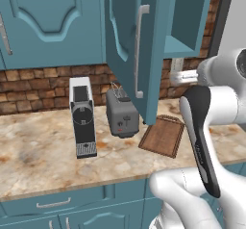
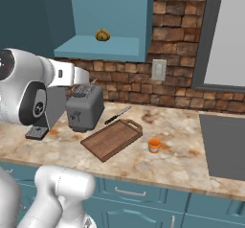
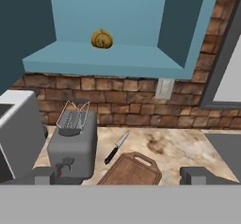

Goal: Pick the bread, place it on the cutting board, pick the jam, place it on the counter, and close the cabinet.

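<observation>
Currently the small round yellowish-tan bread bun (image 3: 101, 39) sits on the open teal cabinet's shelf (image 3: 103, 60), far above the beige marbled counter (image 2: 182, 150). Gripper (image 3: 123, 176) is fully open, holding nothing, aimed toward the shelf. Judgement: bun is light and soft; pinch gently across its widest middle to avoid crushing or rolling. Right base view shows the tiny orange jam jar (image 2: 154, 145) just right of the dark-brown wooden cutting board (image 2: 112, 138); left base view shows the door's silver bar handle (image 1: 139, 50).
</observation>
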